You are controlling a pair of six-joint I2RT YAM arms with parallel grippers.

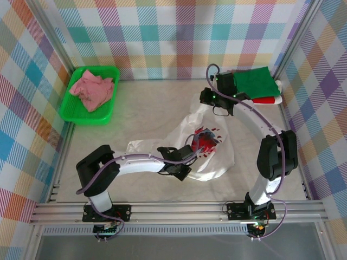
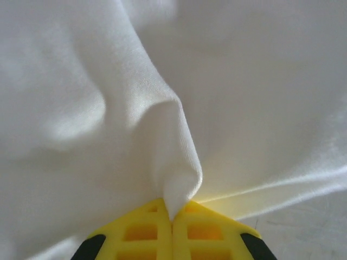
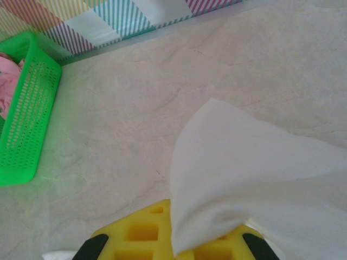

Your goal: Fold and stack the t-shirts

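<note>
Left jaws pinch white t-shirt fold; right jaws seemingly likewise.

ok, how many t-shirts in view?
5: white one spread at centre; pink one crumpled in the green tray, far left; green one folded far right, red one under it, another white one under the red. More may hide beneath.

You've got pastel plaid walls wrapped round three sides of your table, held up by bare aluminium posts in the back corners. Tabletop's a pale beige, kinda marbled and matte. Aluminium rails run along the near edge. Light's soft and even, barely any hard shadows.
</note>
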